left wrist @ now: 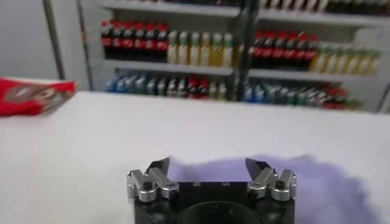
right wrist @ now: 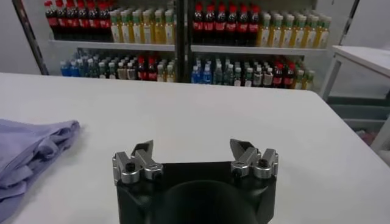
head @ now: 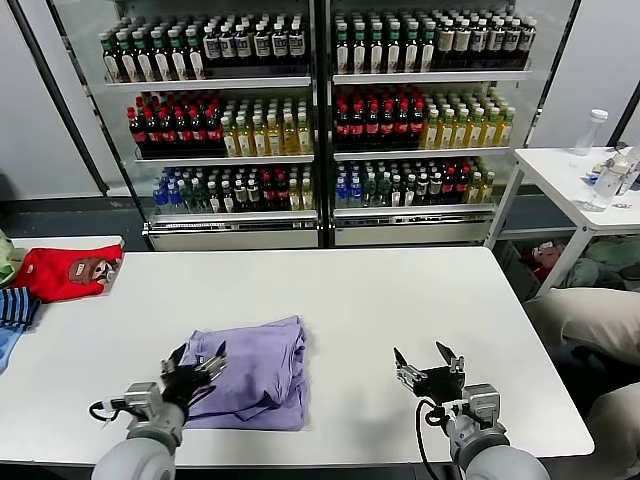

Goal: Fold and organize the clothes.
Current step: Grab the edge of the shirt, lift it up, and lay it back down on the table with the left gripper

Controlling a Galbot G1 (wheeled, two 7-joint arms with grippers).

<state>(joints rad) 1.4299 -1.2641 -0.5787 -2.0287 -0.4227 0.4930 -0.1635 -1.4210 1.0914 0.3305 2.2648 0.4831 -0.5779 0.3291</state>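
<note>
The lavender T-shirt [head: 255,372] lies folded in a compact rectangle on the white table [head: 380,300], front centre-left. My left gripper [head: 197,357] is open and empty, just above the shirt's near left corner; the left wrist view shows the purple cloth [left wrist: 317,182] beyond its jaws [left wrist: 211,165]. My right gripper [head: 426,356] is open and empty over bare table to the right of the shirt, apart from it. In the right wrist view the shirt's edge [right wrist: 30,155] lies off to the side of the gripper [right wrist: 192,147].
A red garment with a brown cartoon face [head: 68,271] and a blue striped cloth [head: 15,310] lie at the table's left edge. Drink shelves [head: 320,120] stand behind. A small white table with bottles [head: 590,175] stands at the right.
</note>
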